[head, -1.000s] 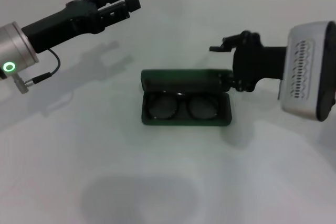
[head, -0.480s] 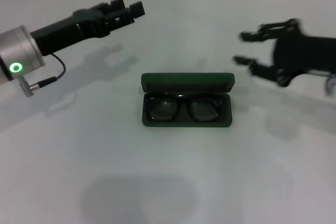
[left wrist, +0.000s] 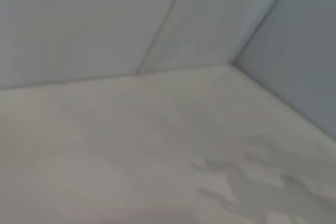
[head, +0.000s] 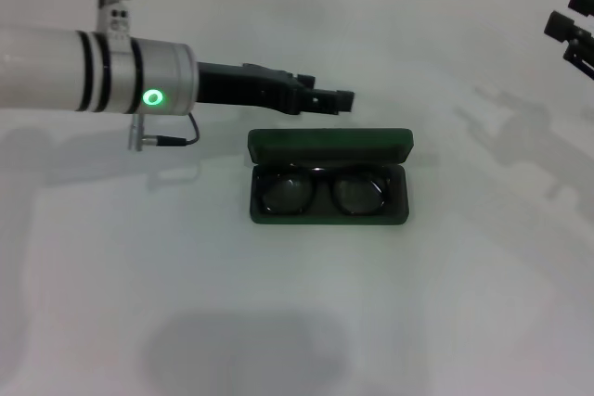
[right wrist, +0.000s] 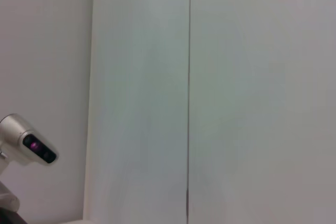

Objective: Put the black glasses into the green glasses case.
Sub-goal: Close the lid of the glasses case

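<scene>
Glasses sit inside the case already: the black glasses lie lenses-up in the tray of the green glasses case, whose lid stands open at the back, in the middle of the white table. The left gripper reaches in from the left and hangs just behind the lid's top edge; its fingers are wide apart. The right gripper shows only partly at the far right edge, well apart from the case, its state unclear.
</scene>
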{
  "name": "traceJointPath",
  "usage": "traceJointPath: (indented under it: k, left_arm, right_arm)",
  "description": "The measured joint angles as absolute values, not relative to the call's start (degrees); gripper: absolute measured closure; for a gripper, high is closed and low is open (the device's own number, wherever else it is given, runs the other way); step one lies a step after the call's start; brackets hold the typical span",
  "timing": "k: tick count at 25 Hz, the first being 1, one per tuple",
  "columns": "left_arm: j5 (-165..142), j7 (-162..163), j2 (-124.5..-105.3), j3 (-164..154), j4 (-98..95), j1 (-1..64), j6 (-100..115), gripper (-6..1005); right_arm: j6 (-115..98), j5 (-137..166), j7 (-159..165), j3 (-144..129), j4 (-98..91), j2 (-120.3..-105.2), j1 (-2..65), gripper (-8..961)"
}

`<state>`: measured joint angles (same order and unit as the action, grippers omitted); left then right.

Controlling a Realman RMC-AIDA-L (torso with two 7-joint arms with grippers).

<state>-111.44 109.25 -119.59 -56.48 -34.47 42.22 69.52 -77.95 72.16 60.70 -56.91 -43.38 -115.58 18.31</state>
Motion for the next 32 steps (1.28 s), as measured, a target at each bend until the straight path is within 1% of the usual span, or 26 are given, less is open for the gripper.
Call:
traceJointPath:
  k: [8,14,18,23,26,32]
  left_arm:
    - [-111.99,112.54,-119.63,-63.6,-33.04,44.66,62.19,182]
    - [-112.86,112.28,-119.61,-65.7,-32.67,45.29,64.99,182]
    - [-112.54,111.1,-119.75,-68.2,-32.94,44.14,66.47,182]
    - [-109.2,107.0,-120.37,-73.1,-32.55,41.49,65.34,182]
    - [-104.46,103.27,-120.22,-75.99,-32.72,39.09,64.34,182]
    - [-100.14,97.15,-120.04,-76.33,-32.91,36.36,64.31,183]
  right_arm:
    - [-77.93,72.28,58.44,-56.92,-41.12,-115.55,18.61,560]
    - [-77.66,72.29,57.48,-56.75,-40.94,-115.45,18.72,560]
    - [-76.25,72.36,57.42,-56.92,-40.92,-115.4,19.03,559]
    - [-74.16,72.48,57.35,-57.18,-40.91,-115.39,19.57,559]
    - [-74.23,73.04,57.34,-57.18,-41.0,-115.41,19.67,559]
    - [-75.47,74.4,56.11,-57.62,-41.45,-115.69,19.96,559]
